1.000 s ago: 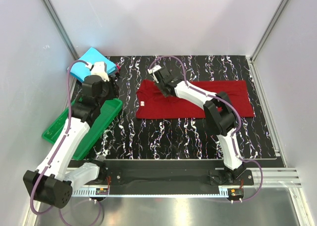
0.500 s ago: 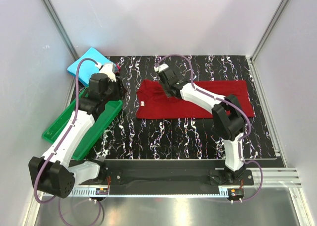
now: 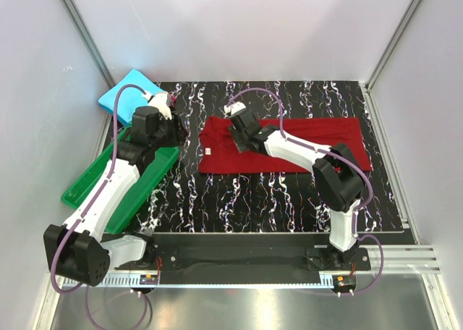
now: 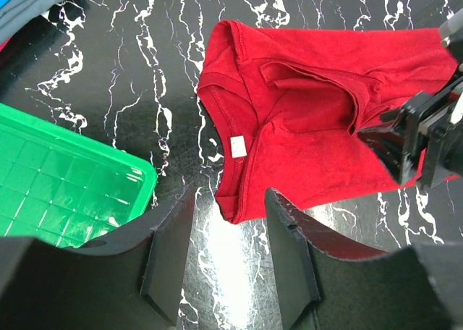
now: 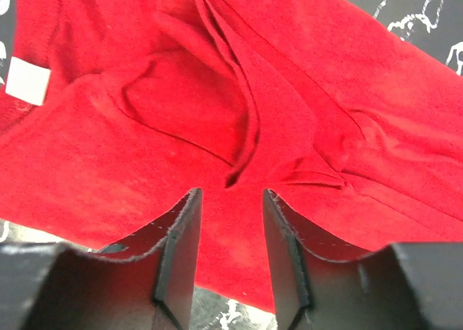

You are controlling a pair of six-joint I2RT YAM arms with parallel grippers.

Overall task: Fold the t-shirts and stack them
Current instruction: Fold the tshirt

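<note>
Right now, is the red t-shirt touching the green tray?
Apart. The left wrist view shows bare black table between the red t-shirt and the green tray.

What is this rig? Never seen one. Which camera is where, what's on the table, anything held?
Two robot arms, the left arm and right arm, are bolted at the near edge of the table. One picture looks down from above and behind them; the other two come from wrist cameras. On the table: a red shirt partly folded, a green tray, a folded blue shirt at the far left corner. Nothing is held: the right gripper is open over a fold in the red shirt, the left gripper open by its collar end.
</note>
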